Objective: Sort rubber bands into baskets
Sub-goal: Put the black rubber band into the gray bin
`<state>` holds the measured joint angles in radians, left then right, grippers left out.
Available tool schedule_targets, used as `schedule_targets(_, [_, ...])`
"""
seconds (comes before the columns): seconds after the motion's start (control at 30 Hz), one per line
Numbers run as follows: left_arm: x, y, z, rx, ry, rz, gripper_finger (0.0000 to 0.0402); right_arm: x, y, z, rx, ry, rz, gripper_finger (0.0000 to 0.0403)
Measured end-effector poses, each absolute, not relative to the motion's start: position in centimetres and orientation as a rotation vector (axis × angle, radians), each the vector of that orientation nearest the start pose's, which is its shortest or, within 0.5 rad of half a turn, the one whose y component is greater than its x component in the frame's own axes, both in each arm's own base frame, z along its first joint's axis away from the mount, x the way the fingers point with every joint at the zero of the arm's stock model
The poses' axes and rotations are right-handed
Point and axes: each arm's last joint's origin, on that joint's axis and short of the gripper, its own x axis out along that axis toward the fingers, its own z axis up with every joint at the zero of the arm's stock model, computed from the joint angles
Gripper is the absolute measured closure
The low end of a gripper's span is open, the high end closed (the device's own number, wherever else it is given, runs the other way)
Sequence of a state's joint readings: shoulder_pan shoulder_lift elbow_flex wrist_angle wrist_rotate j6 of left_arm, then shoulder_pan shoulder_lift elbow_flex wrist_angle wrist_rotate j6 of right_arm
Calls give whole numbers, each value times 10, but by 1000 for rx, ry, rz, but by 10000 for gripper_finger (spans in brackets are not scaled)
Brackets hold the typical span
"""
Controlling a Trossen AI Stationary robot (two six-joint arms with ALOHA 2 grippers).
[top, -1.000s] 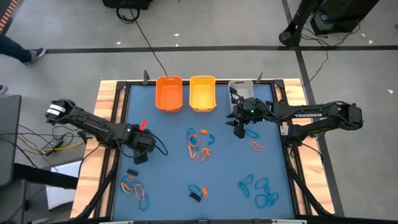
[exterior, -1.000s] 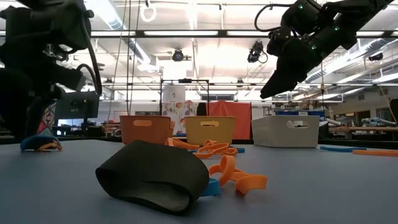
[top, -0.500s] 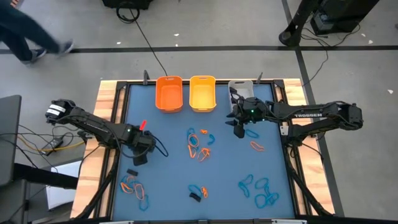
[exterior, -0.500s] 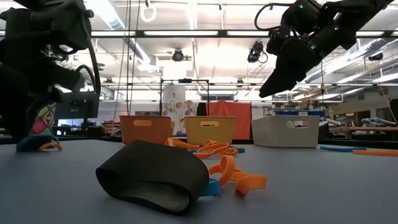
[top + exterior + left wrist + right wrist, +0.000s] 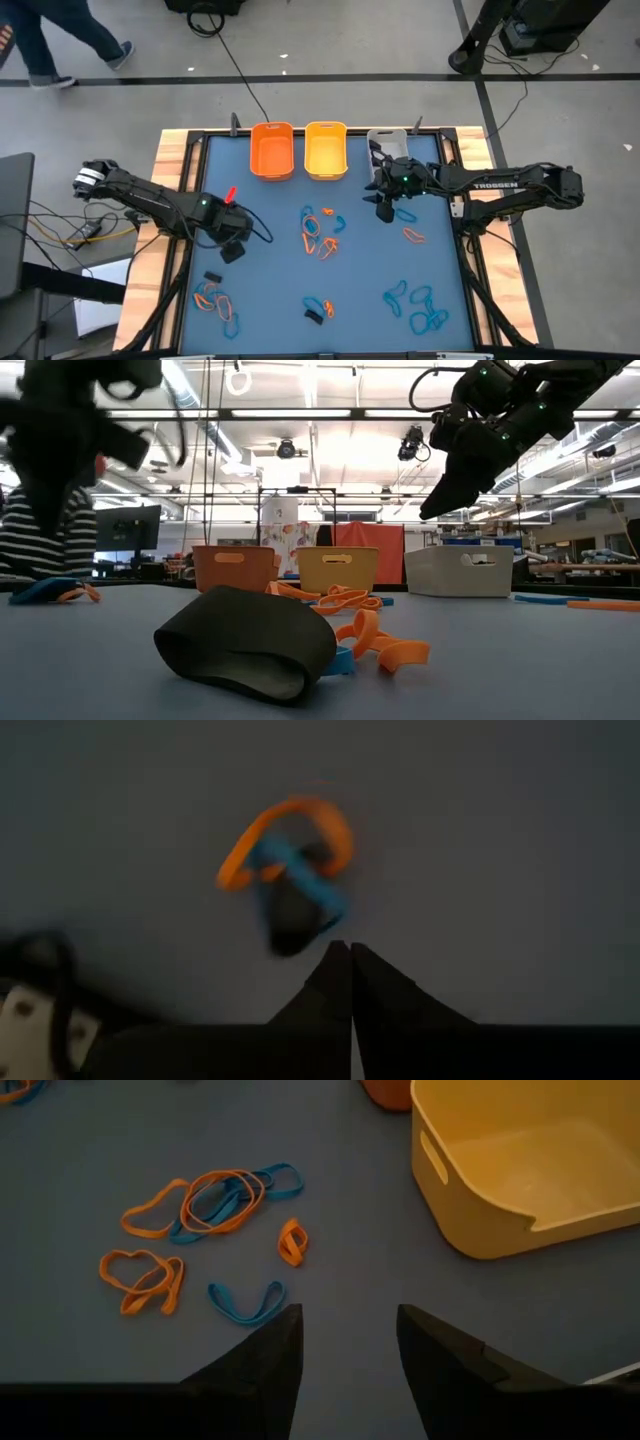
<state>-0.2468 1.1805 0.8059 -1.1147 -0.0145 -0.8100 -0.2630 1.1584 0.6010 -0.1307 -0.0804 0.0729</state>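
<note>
High view: the blue surface [image 5: 270,300] is carrying three small rectangular plastic baskets along its far edge: orange [image 5: 272,151], yellow-orange [image 5: 325,149] and light grey-white [image 5: 385,139]. Thin blue and orange rubber bands [image 5: 319,232] are lying scattered, with small chunky black ones near the front. The left pincer [image 5: 232,247] is hanging over the surface's left part, fingers clenched. The right pincer [image 5: 385,209] is hanging near the grey-white basket; white lettering "TROSSEN" is showing on its arm [image 5: 497,185].

Low view: a chunky black band [image 5: 247,643] is lying in the foreground, orange loops [image 5: 380,642] just behind it; the three baskets are standing in a row beyond.

Left wrist view: the clenched fingers [image 5: 348,985] are pointing at a blurred cluster of orange, blue and black bands [image 5: 290,880]; whether anything is pinched cannot be told.

Right wrist view: the released fingers [image 5: 270,1355] are hovering above blue and orange bands [image 5: 215,1200], beside the yellow-orange basket [image 5: 500,1220].
</note>
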Motion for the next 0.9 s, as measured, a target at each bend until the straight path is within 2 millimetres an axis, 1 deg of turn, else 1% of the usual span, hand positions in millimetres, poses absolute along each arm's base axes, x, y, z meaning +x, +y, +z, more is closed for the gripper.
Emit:
schedule_targets(0.1, [175, -44, 220, -385, 1419, 369, 399, 221, -57, 205, 201, 674, -202, 228])
schedule_targets(0.27, [169, -45, 202, -326, 1460, 363, 379, 221, -53, 204, 196, 690, -184, 228])
schedule_targets(0.43, [161, -45, 179, -305, 1487, 362, 327, 221, -49, 203, 187, 711, -171, 228])
schedule_targets(0.53, [158, -45, 172, -313, 1494, 379, 291, 221, -49, 203, 186, 711, -173, 228])
schedule_targets(0.6, [155, -44, 169, -317, 1511, 400, 276, 221, -49, 203, 188, 710, -176, 228])
schedule_targets(0.73, [149, -42, 161, -310, 1535, 410, 271, 221, -50, 203, 187, 700, -181, 228])
schedule_targets(0.9, [145, -41, 148, -312, 1532, 400, 288, 222, -50, 204, 187, 696, -181, 228])
